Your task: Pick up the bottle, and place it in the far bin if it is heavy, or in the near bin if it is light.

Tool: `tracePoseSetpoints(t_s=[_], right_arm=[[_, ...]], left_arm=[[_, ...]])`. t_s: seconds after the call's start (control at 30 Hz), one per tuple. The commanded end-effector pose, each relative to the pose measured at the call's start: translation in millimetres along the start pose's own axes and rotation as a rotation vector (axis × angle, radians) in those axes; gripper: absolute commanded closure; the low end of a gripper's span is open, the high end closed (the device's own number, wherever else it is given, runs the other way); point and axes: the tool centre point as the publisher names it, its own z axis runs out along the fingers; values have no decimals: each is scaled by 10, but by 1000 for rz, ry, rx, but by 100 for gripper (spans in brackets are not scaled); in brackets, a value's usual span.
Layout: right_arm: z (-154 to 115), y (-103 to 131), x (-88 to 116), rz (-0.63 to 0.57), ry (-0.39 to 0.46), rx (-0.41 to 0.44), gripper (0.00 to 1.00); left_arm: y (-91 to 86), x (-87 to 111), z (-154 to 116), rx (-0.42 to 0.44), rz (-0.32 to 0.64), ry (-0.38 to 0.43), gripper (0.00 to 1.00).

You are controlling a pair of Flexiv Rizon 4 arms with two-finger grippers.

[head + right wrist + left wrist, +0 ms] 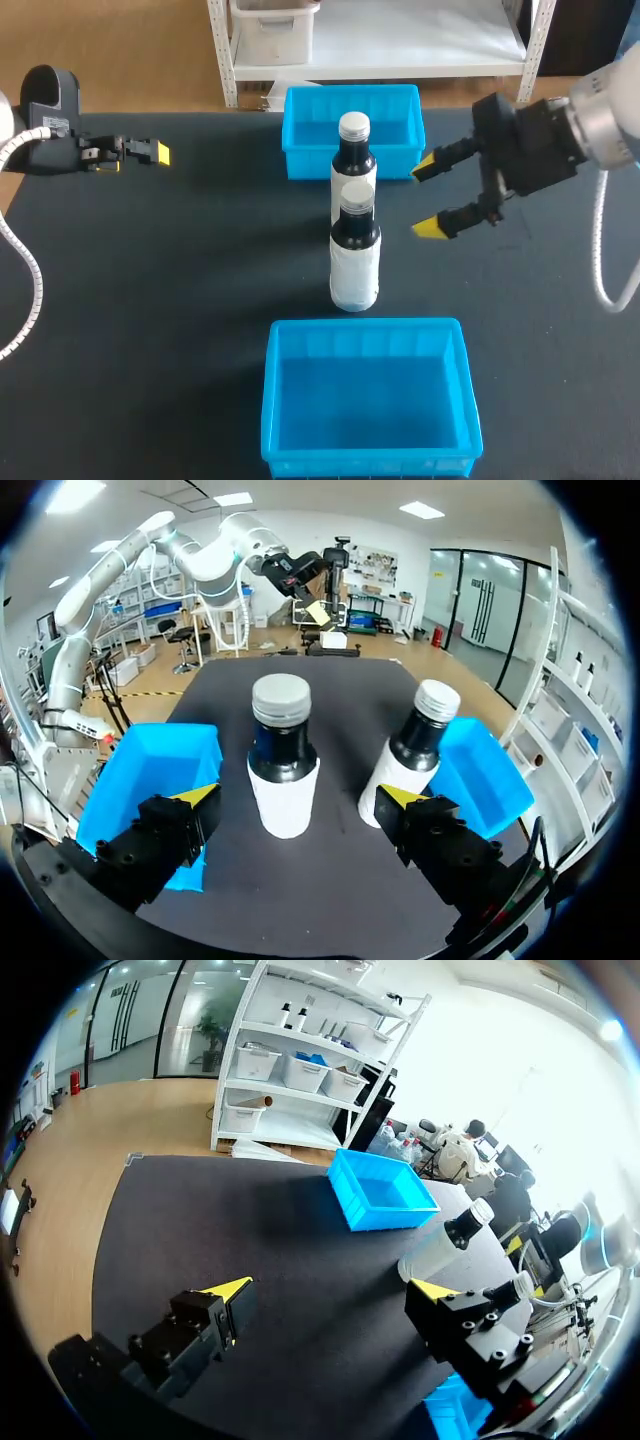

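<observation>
Right gripper (430,197) hangs just off to the right of the two bottles, yellow-tipped fingers spread wide, nothing in them. Over at the far left edge the left gripper (140,152) is parked well clear, and its wrist view shows its fingers wide apart and empty too.

Both bottles stand upright mid-table (150,300), in a line between the far bin (300,150) and the near bin (275,400). They are close together but apart. The near bottle (354,255) sits ahead of the right gripper, with the far bottle (354,165) beside it.

These look like rigid, dark bottles with smooth round walls, a white label band and a screw cap. Nothing on the outside gives the weight away, so I'd say that only shows on the lift. They're tall and narrow, so likely tippy. The best hold looks to be across the white labelled body, below the shoulder, not the slim neck or cap. Any sideways nudge risks toppling the neighbour.
</observation>
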Motion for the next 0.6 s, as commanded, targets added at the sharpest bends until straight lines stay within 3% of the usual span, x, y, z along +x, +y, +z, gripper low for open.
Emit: tracePoseSetpoints(t_s=[0.03,0.6], right_arm=[[156,9,-40,-3,-18,-21,0],[534,97,-222,22,-78,-81,0]], left_arm=[[0,0,0,0,0,0,0],[0,0,0,0,0,0,0]])
